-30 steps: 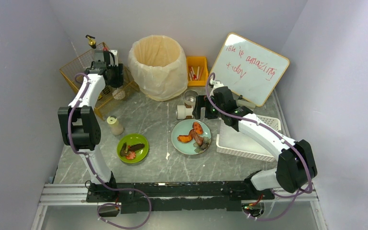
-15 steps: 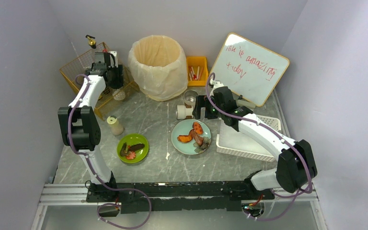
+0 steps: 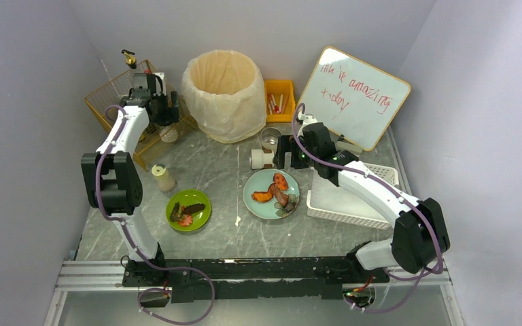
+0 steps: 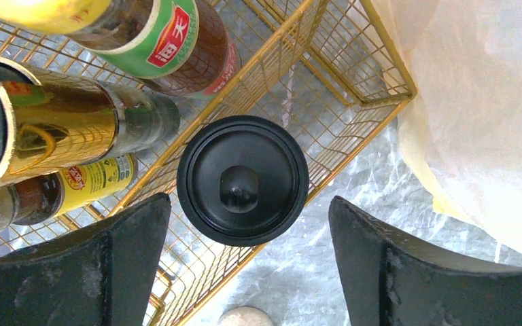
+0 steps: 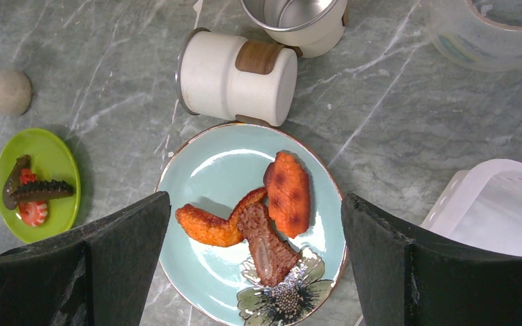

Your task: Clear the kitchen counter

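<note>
Currently left gripper [image 4: 249,205] hangs, jaws spread wide either side of round black bottle cap [image 4: 242,180] inside gold wire basket [image 3: 112,95], far-left on grey marble kitchen counter [image 3: 224,173]. Advise straight vertical lift, avoiding neighbouring bottles. Right gripper [image 5: 255,204] gapes, empty.

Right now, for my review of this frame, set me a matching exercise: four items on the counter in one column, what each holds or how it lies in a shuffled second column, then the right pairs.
Column one
1. green plate
2. blue plate
3. white cup
4. wire basket

Column two
A. lies on its side on the kitchen counter
B. holds bottles
C. carries fried orange pieces
D. carries dark strips

Pairs: 1-D, 2-C, 3-A, 4-B
</note>
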You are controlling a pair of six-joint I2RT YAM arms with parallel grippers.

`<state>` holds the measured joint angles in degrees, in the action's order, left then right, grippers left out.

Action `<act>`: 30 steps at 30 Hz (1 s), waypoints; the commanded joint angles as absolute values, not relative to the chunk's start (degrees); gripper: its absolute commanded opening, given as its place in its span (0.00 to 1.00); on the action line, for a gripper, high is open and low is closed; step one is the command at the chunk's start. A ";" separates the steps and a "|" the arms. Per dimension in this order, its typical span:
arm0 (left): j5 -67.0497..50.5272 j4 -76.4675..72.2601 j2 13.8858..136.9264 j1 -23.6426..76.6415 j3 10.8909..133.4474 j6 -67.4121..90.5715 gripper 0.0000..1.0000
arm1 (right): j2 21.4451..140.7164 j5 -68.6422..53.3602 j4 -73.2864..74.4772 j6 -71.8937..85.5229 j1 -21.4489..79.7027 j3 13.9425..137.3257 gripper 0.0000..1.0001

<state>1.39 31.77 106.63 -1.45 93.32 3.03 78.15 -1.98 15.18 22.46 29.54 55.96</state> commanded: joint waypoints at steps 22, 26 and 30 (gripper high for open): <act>6.37 38.14 81.92 -1.40 83.03 16.16 0.96 | 77.07 -2.71 14.60 22.81 29.26 58.17 1.00; 6.97 40.39 77.95 -1.40 78.94 17.71 0.96 | 77.26 -3.53 14.51 22.96 29.25 58.18 1.00; 5.95 42.42 74.93 -1.40 74.84 18.75 0.96 | 77.26 -4.14 14.29 23.30 29.21 57.89 1.00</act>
